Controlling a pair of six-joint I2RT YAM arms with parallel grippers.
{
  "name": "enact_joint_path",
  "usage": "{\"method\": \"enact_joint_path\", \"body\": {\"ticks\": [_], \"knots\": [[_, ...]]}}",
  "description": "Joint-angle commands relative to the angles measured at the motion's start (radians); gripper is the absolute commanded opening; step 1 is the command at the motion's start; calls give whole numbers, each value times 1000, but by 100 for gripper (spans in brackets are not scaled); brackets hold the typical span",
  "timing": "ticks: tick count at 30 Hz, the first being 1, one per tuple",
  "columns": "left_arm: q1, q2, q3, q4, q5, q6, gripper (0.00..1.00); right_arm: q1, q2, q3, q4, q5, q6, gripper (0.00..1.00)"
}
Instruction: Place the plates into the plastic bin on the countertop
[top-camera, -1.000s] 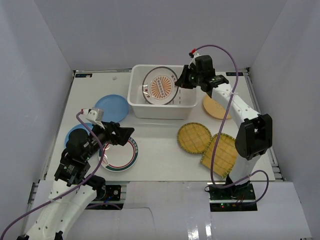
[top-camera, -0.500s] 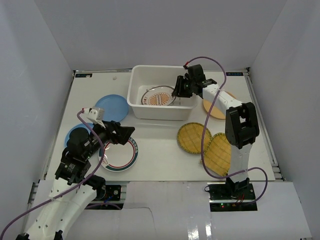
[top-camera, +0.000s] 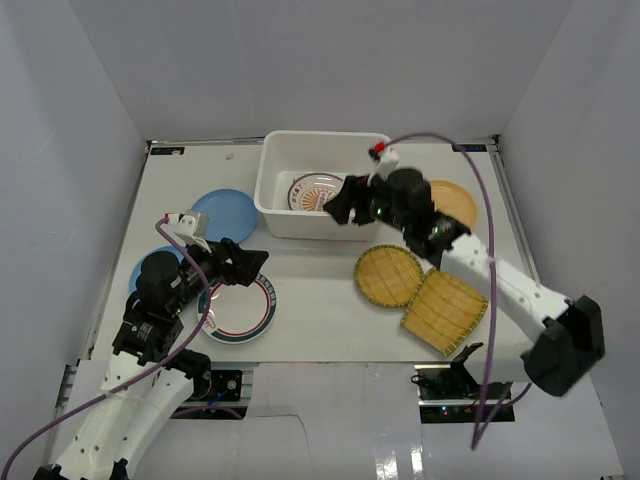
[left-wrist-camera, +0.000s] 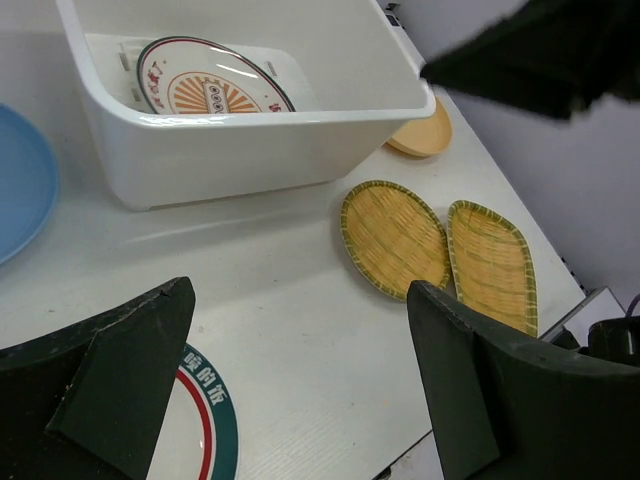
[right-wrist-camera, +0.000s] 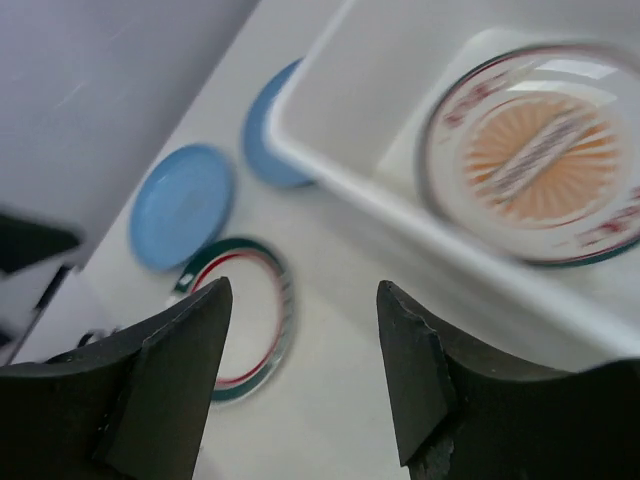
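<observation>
One plate (top-camera: 311, 192) lies in the bin (top-camera: 325, 220); six more sit on the desk (top-camera: 310, 285) around it. Right fingers (right-wrist-camera: 170, 380) are open and empty at its front wall; left fingers (left-wrist-camera: 110, 390) are open off its front-left corner.

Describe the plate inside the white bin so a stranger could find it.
Find the white plastic bin at the far middle of the countertop. The plate lying inside is white with an orange sunburst centre, unlike the plain blue plate just left of the bin.
</observation>
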Motion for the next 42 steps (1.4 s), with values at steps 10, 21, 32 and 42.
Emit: {"method": "enact_joint_path", "body": {"ticks": [10, 21, 32, 42], "knots": [[42, -3, -5, 1, -74, 4, 98, 464, 235, -561, 832, 163, 584, 71], [55, -24, -4, -8, -91, 3, 98, 484, 633, -335, 953, 135, 790, 48], [56, -26, 5, -8, -116, 6, 98, 450, 17, -666, 696, 267, 566, 8], [67, 158, 99, -42, -301, -49, 94, 129, -521, -316, 120, 257, 212, 8]]}}
